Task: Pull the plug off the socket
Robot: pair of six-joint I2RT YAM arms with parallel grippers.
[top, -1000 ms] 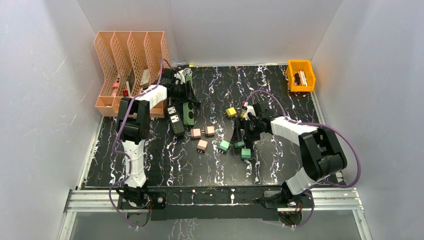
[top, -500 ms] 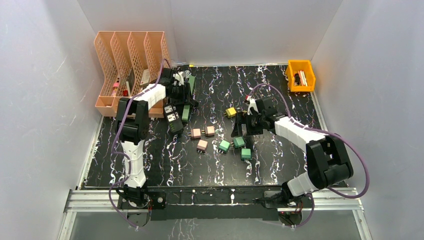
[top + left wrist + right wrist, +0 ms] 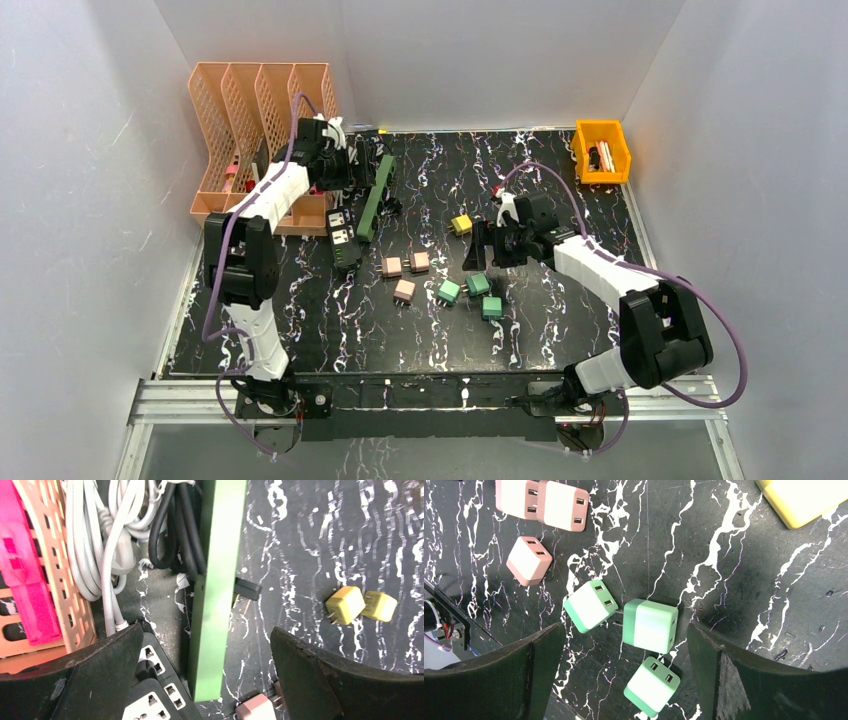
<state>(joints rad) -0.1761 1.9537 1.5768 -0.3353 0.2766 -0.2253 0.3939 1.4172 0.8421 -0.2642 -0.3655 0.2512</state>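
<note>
Mo: Green strip (image 3: 374, 196) is tipping up on edge now, shifted farther back vs a sec ago. Left arm's drawing toward the orange rack (image 3: 258, 105).

Jo: Left claw (image 3: 206, 632)?

Mo: Gaping wide, gripping nothing. Strip's sitting betw. its fingers, seemingly touching neither.

Jo: Plug?

Mo: Black plug (image 3: 246, 589) is out of the strip, lying beside it on the desk (image 3: 310, 540). Strip's long axis is running straight away from the claw.

Jo: Nearer arm?

Mo: Left. Right claw (image 3: 625, 630) is spread, hovering empty over green chargers (image 3: 649, 626), a little apart (needing a short reach, imo).

Jo: Obstacles?

Mo: Black cords (image 3: 175, 535) + white cables (image 3: 95, 545) are crowding the strip's left. Black power strip (image 3: 155, 700) is lying by the left finger.
</note>
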